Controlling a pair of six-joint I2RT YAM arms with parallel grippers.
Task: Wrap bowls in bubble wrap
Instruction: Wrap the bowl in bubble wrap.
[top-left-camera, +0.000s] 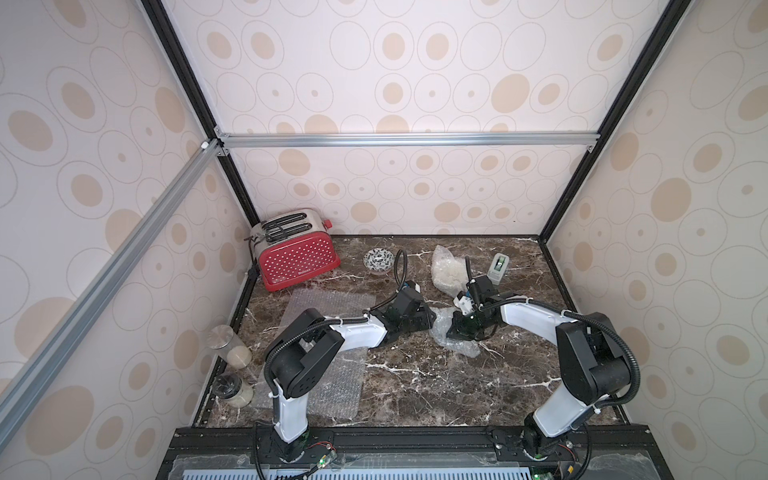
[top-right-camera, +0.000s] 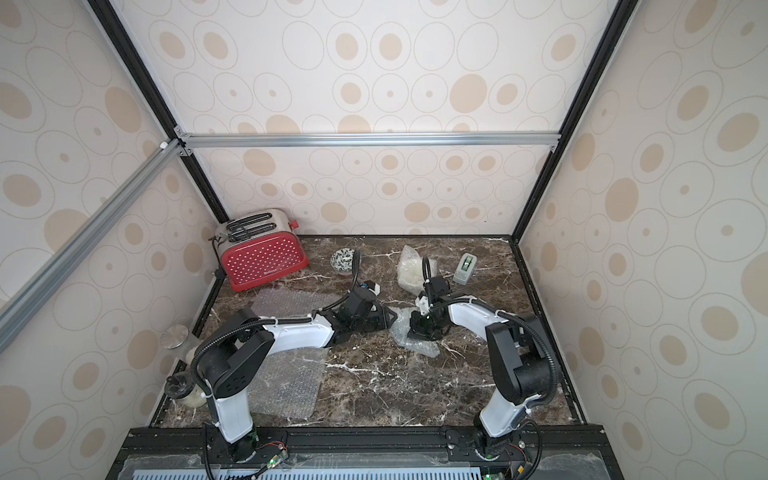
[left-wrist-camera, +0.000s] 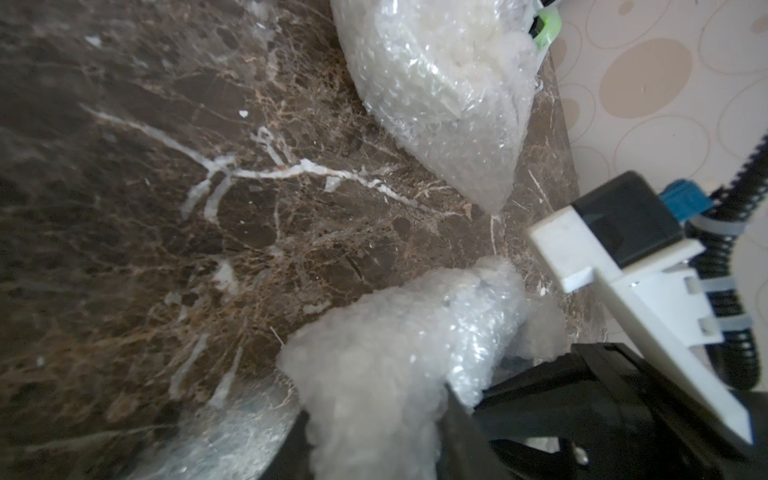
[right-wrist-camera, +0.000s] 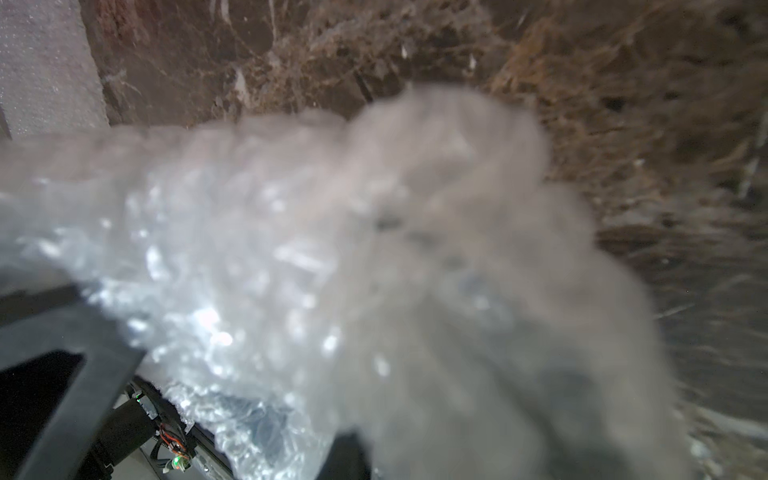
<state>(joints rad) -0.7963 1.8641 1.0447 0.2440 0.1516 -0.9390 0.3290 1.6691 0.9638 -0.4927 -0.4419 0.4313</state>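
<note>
both arms reach in to the middle of the marble table (top-left-camera: 415, 386), their tips almost meeting over a crumpled bundle of bubble wrap (top-left-camera: 463, 348) that lies there. the left pincer (top-left-camera: 431, 319) comes at the bundle from the left side, low and nearly level. in the left wrist view its fingers (left-wrist-camera: 519, 399) stand spread, with a bunched fold of the wrap between them. the right pincer (top-left-camera: 459, 330) points down into the bundle from the other side. the right wrist view is filled with blurred plastic, so i cannot tell whether it is pinching or not. nothing of a bowl shows through this bundle. behind the arms, toward the back wall, sits a wrapped bowl (top-left-camera: 448, 270), pale under its plastic. to its left the black-patterned bowl (top-left-camera: 379, 260) stands bare and upright on the table. one large flat sheet of bubble wrap lies on the left side, reaching from in front of the red toaster (top-left-camera: 297, 257) to near the front edge, partly under the left arm. a tape dispenser (top-left-camera: 498, 268) stands near the back right, and two jars (top-left-camera: 230, 347) sit against the left wall.
</note>
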